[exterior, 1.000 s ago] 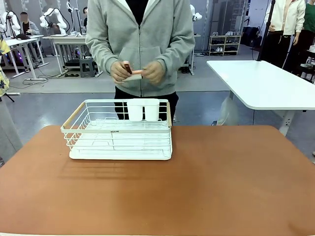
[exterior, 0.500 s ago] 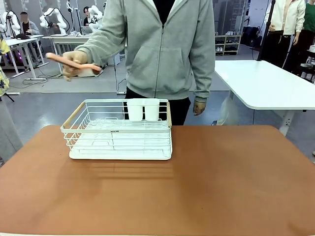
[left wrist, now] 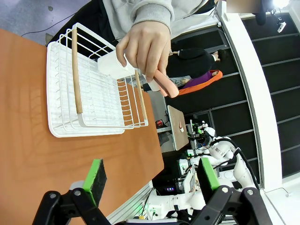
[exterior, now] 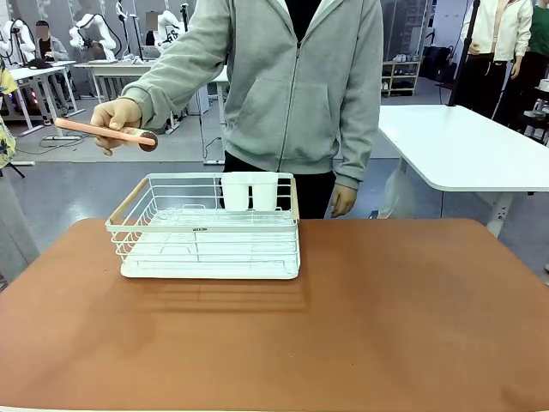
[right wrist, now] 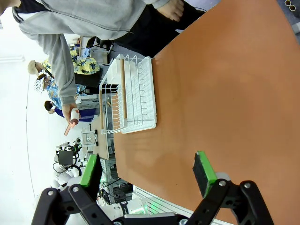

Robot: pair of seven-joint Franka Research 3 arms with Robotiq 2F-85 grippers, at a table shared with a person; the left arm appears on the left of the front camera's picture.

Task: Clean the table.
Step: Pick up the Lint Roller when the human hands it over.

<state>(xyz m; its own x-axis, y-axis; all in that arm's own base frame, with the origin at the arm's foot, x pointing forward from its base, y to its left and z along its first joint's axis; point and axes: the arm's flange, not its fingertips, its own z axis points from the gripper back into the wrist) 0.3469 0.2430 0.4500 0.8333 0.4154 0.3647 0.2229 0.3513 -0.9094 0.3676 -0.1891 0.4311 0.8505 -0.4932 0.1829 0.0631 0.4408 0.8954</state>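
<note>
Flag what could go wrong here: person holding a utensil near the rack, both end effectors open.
1. The person's hand holds a pink utensil in the air by the left end of the dish rack; a left end effector reach there might hit the hand.
2. If dropped, the utensil could miss the table.

- Wide counter [exterior: 395,326], reddish-brown, matte and smooth, with rounded corners.
- White wire dish rack [exterior: 204,230] standing directly on it, left of the middle and close to the far edge.
- Pale wooden handle [exterior: 127,206] at each short end; white drip tray [exterior: 210,271] underneath, flat on the top.
- Faint shadow [exterior: 223,296] on the near side of the rack.
</note>
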